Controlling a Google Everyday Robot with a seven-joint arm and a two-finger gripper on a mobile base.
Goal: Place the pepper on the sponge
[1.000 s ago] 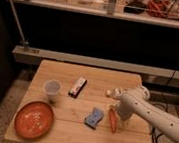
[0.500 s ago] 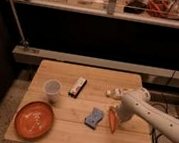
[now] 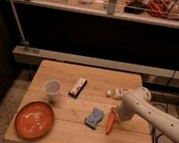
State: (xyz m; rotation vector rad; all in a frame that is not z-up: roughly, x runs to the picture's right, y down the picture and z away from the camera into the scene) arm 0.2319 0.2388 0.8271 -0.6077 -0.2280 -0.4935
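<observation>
Pepper (image 3: 110,122) lies on the wooden table (image 3: 73,137), just right of the sponge (image 3: 94,118) and not on it. Gripper (image 3: 117,113) sits at the pepper's far end, under the white arm (image 3: 147,112); whether it grips cannot be told. Left: pale cup (image 3: 52,89), upright, contents not discernible. Orange plate (image 3: 34,120), near left, shows light smears. Dark-and-white box (image 3: 77,86) lies centre, far.

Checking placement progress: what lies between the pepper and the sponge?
Only a narrow strip of bare table, in the camera view. The pepper lies beside the sponge, with the claw at its upper end.
</observation>
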